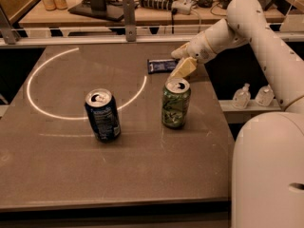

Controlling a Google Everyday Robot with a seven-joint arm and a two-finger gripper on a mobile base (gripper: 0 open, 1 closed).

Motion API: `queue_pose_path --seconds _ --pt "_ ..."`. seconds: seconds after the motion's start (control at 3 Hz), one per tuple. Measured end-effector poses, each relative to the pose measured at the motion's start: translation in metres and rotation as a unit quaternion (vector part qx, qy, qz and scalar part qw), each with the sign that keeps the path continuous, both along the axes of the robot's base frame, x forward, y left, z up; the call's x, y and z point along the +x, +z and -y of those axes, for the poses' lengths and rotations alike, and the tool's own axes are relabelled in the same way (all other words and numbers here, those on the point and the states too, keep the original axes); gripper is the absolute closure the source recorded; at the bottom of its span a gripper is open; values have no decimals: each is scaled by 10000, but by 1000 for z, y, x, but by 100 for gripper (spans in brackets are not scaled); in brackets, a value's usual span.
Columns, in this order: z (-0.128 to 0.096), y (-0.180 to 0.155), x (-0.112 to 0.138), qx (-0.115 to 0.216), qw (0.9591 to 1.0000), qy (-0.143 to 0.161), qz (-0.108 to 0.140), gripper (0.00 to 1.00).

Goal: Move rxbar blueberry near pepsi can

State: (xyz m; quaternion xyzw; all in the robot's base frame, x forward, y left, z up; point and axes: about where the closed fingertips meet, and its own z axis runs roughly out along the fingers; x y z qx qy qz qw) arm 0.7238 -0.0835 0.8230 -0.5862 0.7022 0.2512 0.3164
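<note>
Bar first: rxbar blueberry (162,65) lies flat on the table (142,175) toward the far edge, long side running left-right, dark wrapper. Pepsi can (102,115) stands upright, well apart from it, nearer the front and to the left. Green can (175,103) is upright just in front of the bar's right end, between the bar and the front edge.

Gripper (183,65) hangs at the bar's right end, tipped down and left, above and behind the green can's top. Contact with the wrapper: cannot tell. Fingers spread or pressed together: spread. Whether they are moving: cannot tell from here. Nothing visibly held.

Handling, my guess:
- Bar looks light and thin.
- Foil is likely slick and crinkly, and the contents somewhat soft, so a hard squeeze isn't needed.
- Lying flat, it gives little height to catch, so the tips would have to come down right to the table.
- Best hold looks like across the short width near the middle. An end grab may let it droop or pivot.

Risk: the green can sits close by, so a low sweep toward the pepsi can could clip it. Lifting clear and going round its left side looks safer. Small clear bottles (242,96) sit off the table on the right, out of the way.
</note>
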Motion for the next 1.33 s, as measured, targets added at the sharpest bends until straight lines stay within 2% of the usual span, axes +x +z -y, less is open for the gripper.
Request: queue_pose_path --seconds 0.33,1.0,1.33 --pt "-8 -3 -1 -7 9999 110 -57 45" --pt "-8 4 -1 -8 9999 112 -57 93" --pt "-8 6 -1 -8 9999 114 -57 100"
